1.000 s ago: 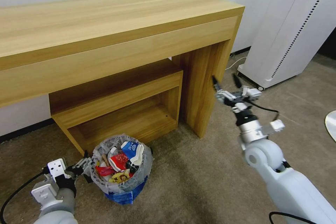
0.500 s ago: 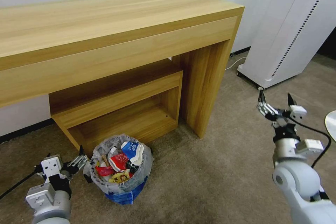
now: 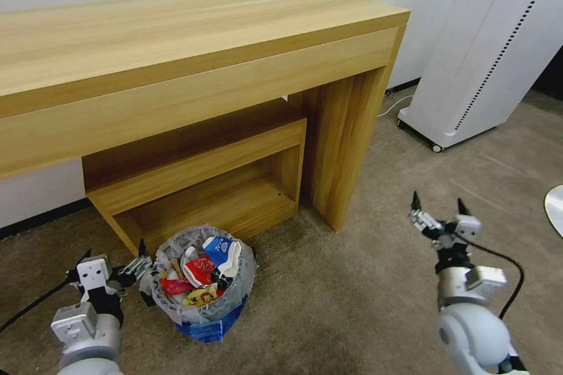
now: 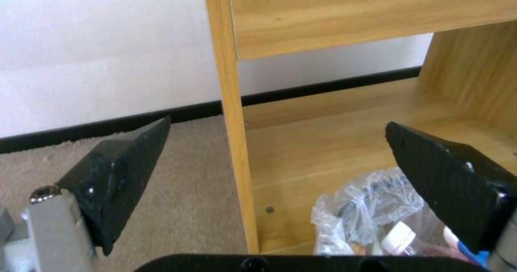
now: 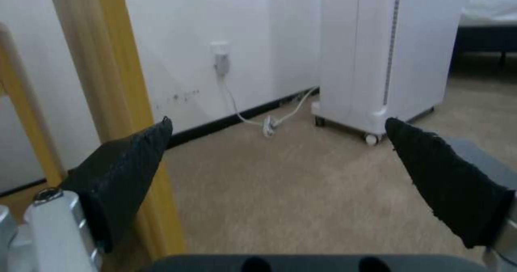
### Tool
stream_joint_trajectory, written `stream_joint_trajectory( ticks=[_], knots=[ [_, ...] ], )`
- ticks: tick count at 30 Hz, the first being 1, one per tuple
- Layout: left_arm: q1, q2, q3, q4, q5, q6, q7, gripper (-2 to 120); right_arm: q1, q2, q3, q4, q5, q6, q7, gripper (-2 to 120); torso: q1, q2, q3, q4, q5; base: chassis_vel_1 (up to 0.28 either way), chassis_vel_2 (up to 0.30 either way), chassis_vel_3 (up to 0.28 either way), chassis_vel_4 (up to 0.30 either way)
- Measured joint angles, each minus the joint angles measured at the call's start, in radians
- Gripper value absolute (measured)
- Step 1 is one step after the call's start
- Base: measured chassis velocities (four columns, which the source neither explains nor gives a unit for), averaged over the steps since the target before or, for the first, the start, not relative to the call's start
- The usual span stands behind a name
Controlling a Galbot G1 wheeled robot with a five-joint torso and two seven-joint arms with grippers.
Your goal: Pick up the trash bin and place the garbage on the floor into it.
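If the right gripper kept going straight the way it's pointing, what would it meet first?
The right gripper looks to have free carpet ahead, then probably the white wall between desk leg and white appliance; depth is unclear.

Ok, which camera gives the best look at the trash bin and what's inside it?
The head view: the whole trash bin shows on the carpet, full of litter, beside the left gripper. The left wrist view catches just a corner of its plastic liner. The right wrist view faces the wall and floor.

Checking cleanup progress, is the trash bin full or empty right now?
Full: the trash bin stands upright on the floor, garbage piled to its rim.
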Motion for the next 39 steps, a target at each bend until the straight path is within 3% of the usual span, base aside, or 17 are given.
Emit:
stream_joint_trajectory(
  ticks=[15, 22, 28, 39],
  knots=[
    [-0.062, 0.056, -0.001, 0.062, -0.039, -0.004, 0.008, 100, 0.012, 0.035, -0.015, -0.024, -0.020, 0.013, -0.011, 100, 0.000, 0.000, 0.000, 0.0000, 0.0000, 0.000, 0.000, 0.000, 0.000],
    [-0.059, 0.047, 0.000, 0.065, -0.020, -0.005, 0.018, 100, 0.012, 0.034, -0.014, -0.022, -0.017, 0.010, -0.012, 100, 0.000, 0.000, 0.000, 0.0000, 0.0002, 0.000, 0.000, 0.000, 0.000],
    [-0.075, 0.014, 0.007, 0.104, 0.033, -0.068, 0.016, 100, 0.013, 0.033, -0.013, -0.022, -0.016, 0.010, -0.012, 100, 0.000, 0.000, 0.000, 0.0000, 0.0001, 0.000, 0.000, 0.000, 0.000],
    [-0.061, -0.014, 0.015, 0.090, 0.051, -0.071, 0.016, 100, 0.013, 0.033, -0.013, -0.021, -0.015, 0.009, -0.013, 100, 0.000, 0.000, 0.000, -0.0001, 0.0002, 0.000, 0.000, 0.000, 0.000]
  ],
)
